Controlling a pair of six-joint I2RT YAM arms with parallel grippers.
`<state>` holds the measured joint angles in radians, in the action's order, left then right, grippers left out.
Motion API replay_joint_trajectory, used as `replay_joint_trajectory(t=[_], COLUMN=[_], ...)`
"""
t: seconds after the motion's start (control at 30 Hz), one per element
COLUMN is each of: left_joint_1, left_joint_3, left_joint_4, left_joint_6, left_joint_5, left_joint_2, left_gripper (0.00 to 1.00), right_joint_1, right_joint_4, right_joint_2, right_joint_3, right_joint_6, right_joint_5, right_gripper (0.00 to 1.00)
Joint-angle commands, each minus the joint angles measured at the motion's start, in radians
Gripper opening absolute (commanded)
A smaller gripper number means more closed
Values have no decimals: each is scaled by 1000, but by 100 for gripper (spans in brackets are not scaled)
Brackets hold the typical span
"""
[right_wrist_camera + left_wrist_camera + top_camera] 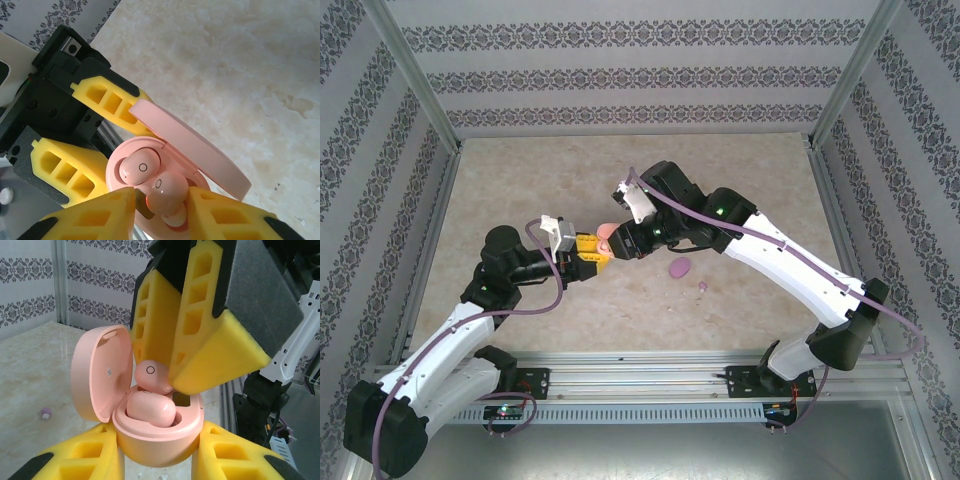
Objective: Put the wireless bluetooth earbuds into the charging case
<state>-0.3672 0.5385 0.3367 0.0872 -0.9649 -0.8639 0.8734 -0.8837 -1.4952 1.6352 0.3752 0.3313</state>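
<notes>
One pink earbud (150,411) is seated in the pink case (156,452) your left gripper (603,250) clamps; second pink earbud (152,376) sits tilted over its socket between right gripper (162,201) fingers, grip unclear, so release early and it could roll out.

Pale wallpapered walls (640,75), banded with dark damask print, close the space at nine, twelve and three o'clock. Brushed aluminium posts (415,75) lean up at ten and two o'clock, joined by a thin metal cross-rail (630,133) along the foot of the far wall. The beige marble-look tabletop (520,180) lies under soft, even light. At six o'clock runs a slotted aluminium rail (650,372), with a grey metal ledge (670,450) just beyond it.
</notes>
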Motion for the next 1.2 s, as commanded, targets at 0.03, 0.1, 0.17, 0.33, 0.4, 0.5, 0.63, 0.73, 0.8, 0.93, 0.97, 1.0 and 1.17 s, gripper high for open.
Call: replay_joint_trajectory(t=[0.03,0.1,0.17,0.33,0.4,0.5,0.63,0.73,0.8,0.93,0.97,1.0,1.17], left_joint_1=[-11,-11,-10,-10,-11,-10,-10,-11,-10,-11,-10,-11,-11], left_joint_3=[-7,-10,-9,-6,-7,-8,-9,-6,-9,-12,-11,-11,-11], left_joint_4=[79,90,96,106,104,108,110,113,114,114,116,116,119], left_joint_6=[15,21,27,37,39,42,42,43,44,48,48,49,51], left_joint_5=[-31,-31,-32,-35,-36,-37,-36,-36,-35,-37,-37,-38,-38], left_joint_2=[8,0,-4,-13,-14,-16,-15,-17,-17,-16,-15,-15,-17], left_gripper=[32,32,32,32,32,32,32,31,32,31,31,31,31], right_joint_1=[6,6,6,6,6,5,6,5,5,6,5,6,7], right_joint_4=[-24,-25,-23,-14,-13,-12,-5,5,16,53,58,63,75], right_joint_2=[18,25,32,54,61,72,90,103,111,124,125,128,126], right_joint_3=[-2,6,12,12,15,15,17,14,2,-44,-52,-61,-84], right_joint_6=[13,16,17,25,27,31,40,56,78,127,137,143,159], right_joint_5=[-1,-9,-19,-58,-64,-68,-66,-70,-73,-64,-63,-63,-56], right_gripper=[36,38,40,42,43,43,42,41,39,36,36,36,37])
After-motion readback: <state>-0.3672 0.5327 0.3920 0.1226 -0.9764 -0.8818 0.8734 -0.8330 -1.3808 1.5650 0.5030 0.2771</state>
